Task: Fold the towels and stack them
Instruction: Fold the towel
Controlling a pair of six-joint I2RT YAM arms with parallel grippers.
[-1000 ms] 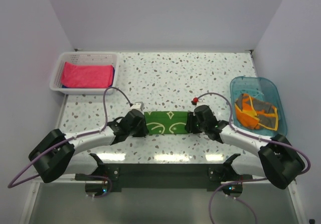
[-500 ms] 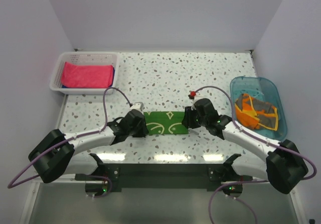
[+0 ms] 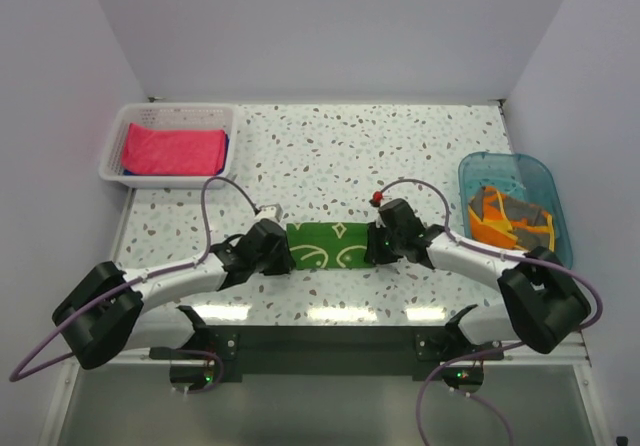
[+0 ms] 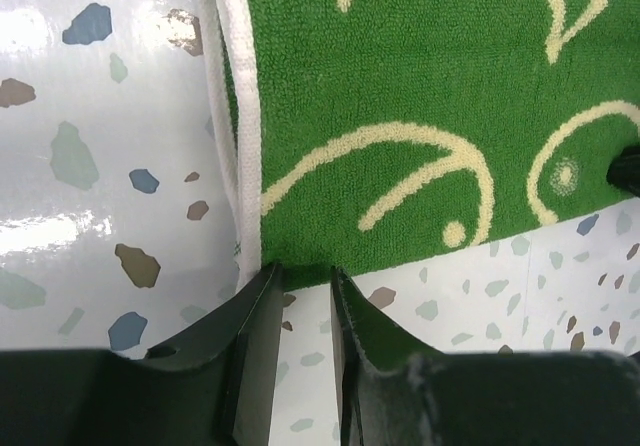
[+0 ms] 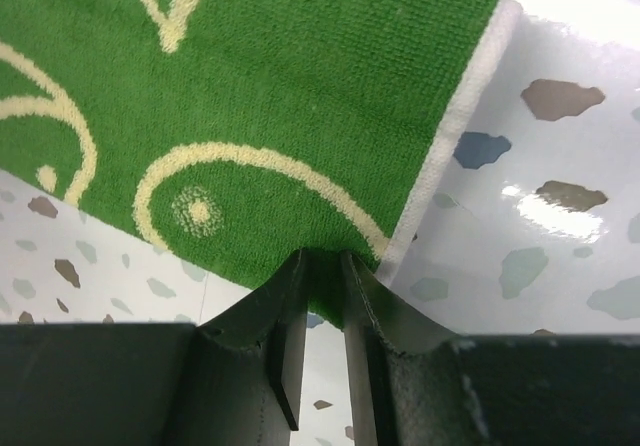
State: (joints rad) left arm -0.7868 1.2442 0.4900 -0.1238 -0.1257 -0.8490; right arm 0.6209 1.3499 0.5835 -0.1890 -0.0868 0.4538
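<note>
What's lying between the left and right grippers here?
The green towel, folded into a strip on the table, fills the whole gap in the top view; the left gripper and right gripper are each at its edge near one end.

I see a towel (image 3: 330, 245) on the table (image 3: 400, 146) between left gripper (image 3: 289, 250) and right gripper (image 3: 372, 247); second towel (image 3: 172, 150) in basket (image 3: 113, 158) back-left, third towel (image 3: 510, 222) in tub (image 3: 540, 170) right.

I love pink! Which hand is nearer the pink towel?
Left. The left gripper is at the left end of the green towel, nearer the pink towel; the right gripper, at its right end.
</note>
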